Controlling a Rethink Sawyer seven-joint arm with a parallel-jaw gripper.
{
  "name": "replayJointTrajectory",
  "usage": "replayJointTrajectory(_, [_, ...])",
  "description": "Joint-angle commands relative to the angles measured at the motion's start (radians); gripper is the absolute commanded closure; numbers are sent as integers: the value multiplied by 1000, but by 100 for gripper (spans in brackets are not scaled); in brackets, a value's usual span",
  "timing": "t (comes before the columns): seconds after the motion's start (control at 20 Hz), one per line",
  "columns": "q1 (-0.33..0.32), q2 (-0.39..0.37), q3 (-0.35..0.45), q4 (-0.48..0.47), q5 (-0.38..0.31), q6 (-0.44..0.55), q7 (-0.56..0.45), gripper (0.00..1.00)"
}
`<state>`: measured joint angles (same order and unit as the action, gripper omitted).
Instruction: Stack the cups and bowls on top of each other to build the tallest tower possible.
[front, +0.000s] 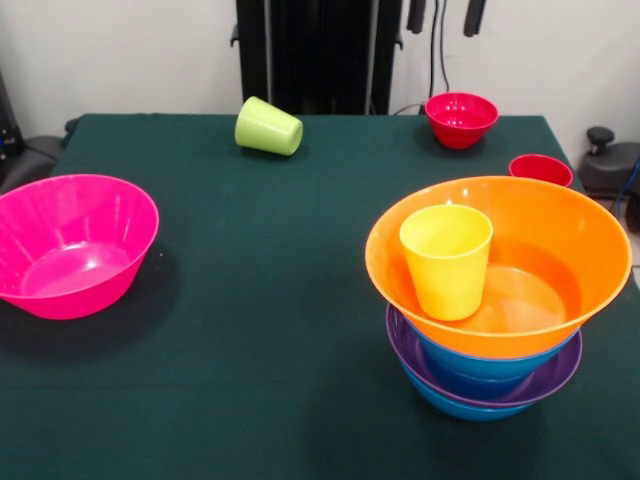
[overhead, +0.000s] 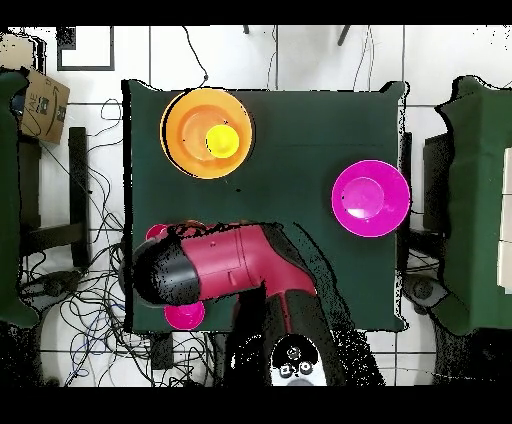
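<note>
The tower (front: 480, 375) stands at the front right: a blue bowl (front: 470, 408) lowest, a purple bowl (front: 545, 385), another blue bowl (front: 470, 365), then the wide orange bowl (front: 560, 235) with the yellow cup (front: 446, 260) upright inside it. The orange bowl (overhead: 190, 135) and the yellow cup (overhead: 222, 140) also show in the overhead view. The pink bowl (front: 70, 245) sits alone at the left. The lime green cup (front: 268, 126) lies on its side at the back. The small red bowl (front: 461, 118) and the red cup (front: 540, 168) stand at the back right. My gripper (front: 445, 15) hangs high above the red bowl, fingers apart and empty. No translucent blue bowl shows.
In the overhead view my red and black arm (overhead: 225, 270) covers the table's near left part, with the red bowl (overhead: 185, 316) and the red cup (overhead: 154, 232) peeking out beside it. The pink bowl (overhead: 370, 197) is at the right. Black stands and other tables flank the table (front: 280, 300), with cables mostly at the left.
</note>
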<state>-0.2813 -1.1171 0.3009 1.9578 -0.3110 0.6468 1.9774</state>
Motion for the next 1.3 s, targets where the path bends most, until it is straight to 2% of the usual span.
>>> replayJointTrajectory(0.05, [37,84,-83,94,-104,-66,133,0])
replayJointTrajectory(0.25, [73,99,-118,96,-102,-88,161,0])
replayJointTrajectory(0.55, [116,113,-139,93,-57,-91,163,0])
replayJointTrajectory(1.0, [186,198,-202,60,-60,-138,192,0])
replayJointTrajectory(1.3, [232,246,-239,40,-29,-164,205,0])
